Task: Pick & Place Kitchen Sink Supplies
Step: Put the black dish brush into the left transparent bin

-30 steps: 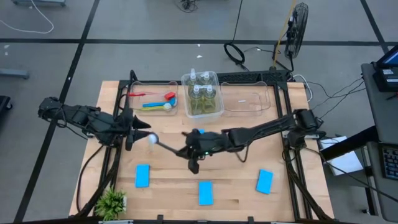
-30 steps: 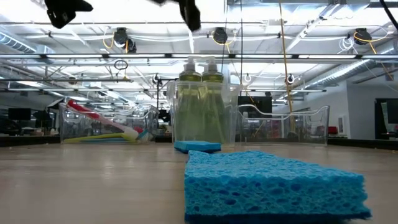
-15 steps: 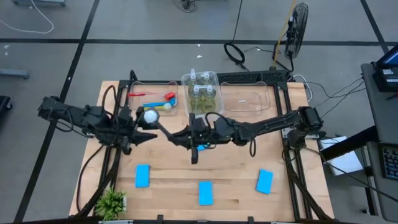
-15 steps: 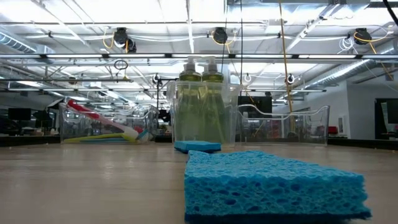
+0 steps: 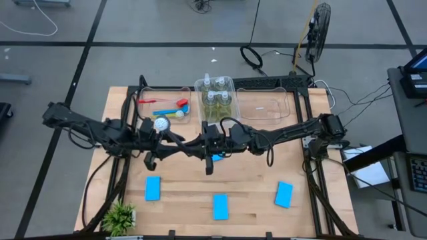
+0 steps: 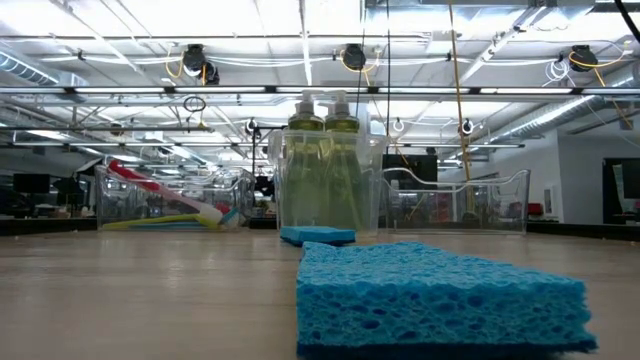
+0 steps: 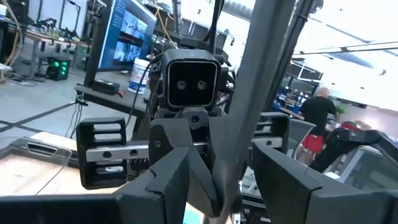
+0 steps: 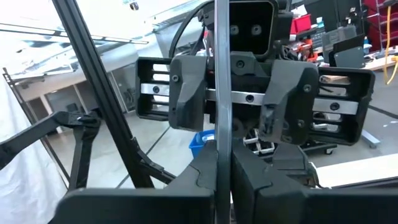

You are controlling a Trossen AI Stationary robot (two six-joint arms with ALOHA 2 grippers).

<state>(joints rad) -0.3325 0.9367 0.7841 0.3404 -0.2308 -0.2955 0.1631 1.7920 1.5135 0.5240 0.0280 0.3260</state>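
From above I see both arms meeting over the wooden bench (image 5: 180, 190). The low view shows neither. My right tool (image 8: 222, 163) is clamped shut on the slim grey long-handled brush (image 5: 172, 136). My left tool (image 7: 219, 177) stands half open around its handle; whether it touches, I cannot tell.

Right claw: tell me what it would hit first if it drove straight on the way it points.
The right claw, shut on the grey brush, points at the left claw. It would likely meet that claw first, though depth is unclear.
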